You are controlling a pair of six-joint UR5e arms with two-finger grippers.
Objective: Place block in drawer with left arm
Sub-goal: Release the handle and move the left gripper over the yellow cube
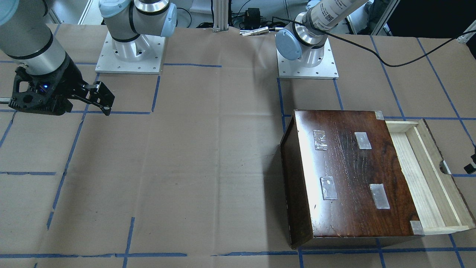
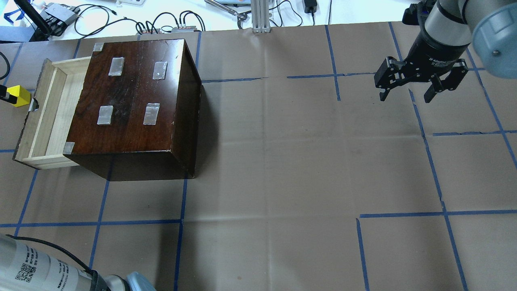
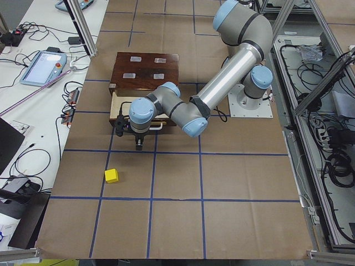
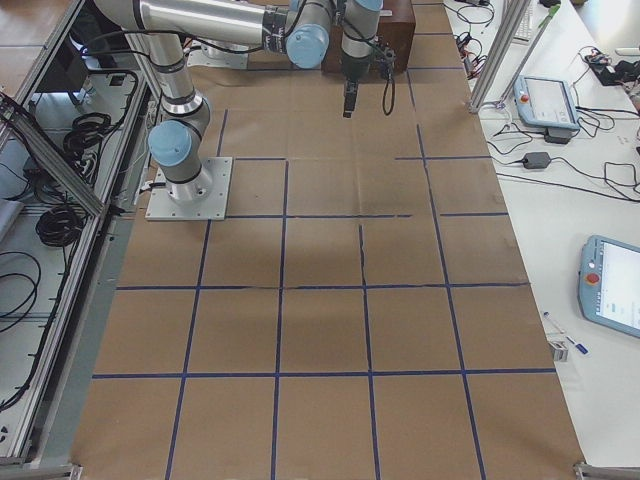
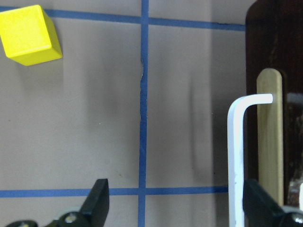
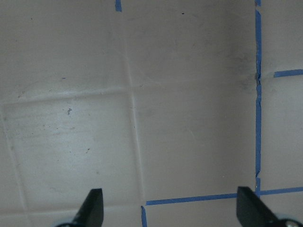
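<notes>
The yellow block [image 2: 17, 95] lies on the brown paper just beyond the drawer's notched front; it also shows in the exterior left view [image 3: 111, 175] and at the top left of the left wrist view [image 5: 31, 34]. The pale wood drawer [image 2: 44, 115] is pulled out of the dark brown box [image 2: 133, 101]; in the front-facing view the drawer [image 1: 420, 175] is empty. My left gripper [image 5: 177, 208] is open and empty. It hangs above the paper between block and drawer front, whose white handle [image 5: 235, 161] is near one finger. My right gripper [image 2: 406, 97] is open and empty, far away.
The table is covered in brown paper with blue tape lines. The box top carries several tape patches [image 2: 116, 66]. Cables and devices lie along the far edge [image 2: 161, 24]. The left arm's black cable [image 1: 390, 56] runs over the table. The arm bases [image 1: 130, 52] stand at the robot's side.
</notes>
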